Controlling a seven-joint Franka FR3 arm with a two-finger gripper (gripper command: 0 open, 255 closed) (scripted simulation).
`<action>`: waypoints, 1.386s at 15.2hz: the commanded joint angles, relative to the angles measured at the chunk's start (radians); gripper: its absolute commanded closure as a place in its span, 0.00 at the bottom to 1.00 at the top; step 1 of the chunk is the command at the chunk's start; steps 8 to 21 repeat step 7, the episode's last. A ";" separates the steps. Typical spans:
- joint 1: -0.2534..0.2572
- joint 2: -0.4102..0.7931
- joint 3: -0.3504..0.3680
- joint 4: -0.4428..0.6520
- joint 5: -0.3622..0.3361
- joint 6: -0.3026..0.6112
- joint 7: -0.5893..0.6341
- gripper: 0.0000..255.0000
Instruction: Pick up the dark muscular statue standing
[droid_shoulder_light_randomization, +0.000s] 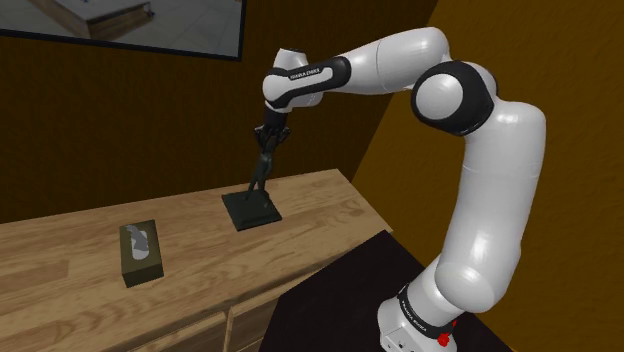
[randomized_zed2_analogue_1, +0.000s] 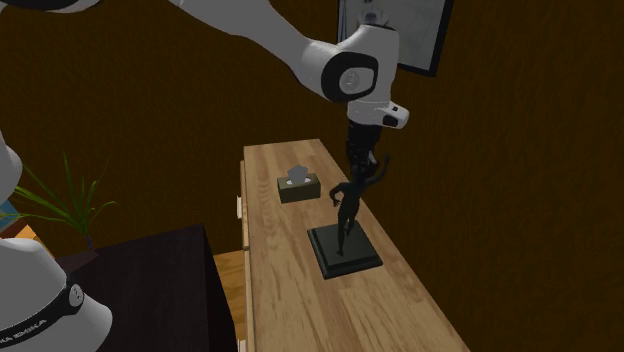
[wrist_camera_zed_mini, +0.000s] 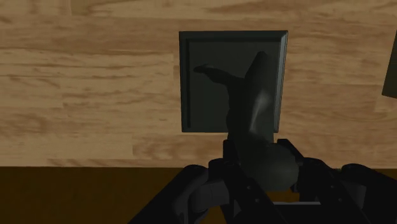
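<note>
Standing upright on the wooden desk (droid_shoulder_light_randomization: 80, 240), the dark statue (droid_shoulder_light_randomization: 262, 172) sits directly under the tool (droid_shoulder_light_randomization: 268, 135), which comes down on its top end from above, jaws narrow and clasped on the figure's upper part. Statue's long axis is vertical, rising from its square base (wrist_camera_zed_mini: 197, 95) flat on the desk, one limb sticking out sideways. A tissue box (droid_shoulder_light_randomization: 140, 252) lies well apart on the same desk.

You can read white lettering on the arm's (droid_shoulder_light_randomization: 480, 230) dark bands. The forearm band (droid_shoulder_light_randomization: 305, 72) reads "FRANKA EMIKA" in the shoulder view. The lowest band (droid_shoulder_light_randomization: 418, 312), just above the stand, bears similar lettering too small to make out, and the band (randomized_zed2_analogue_1: 40, 318) at the second exterior view's lower left shows "EMIKA".
</note>
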 joint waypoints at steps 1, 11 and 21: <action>0.000 -0.014 0.000 0.007 0.000 -0.020 0.001 1.00; 0.000 -0.038 0.001 0.029 0.000 -0.065 0.003 1.00; 0.000 -0.038 0.001 0.029 0.000 -0.065 0.003 1.00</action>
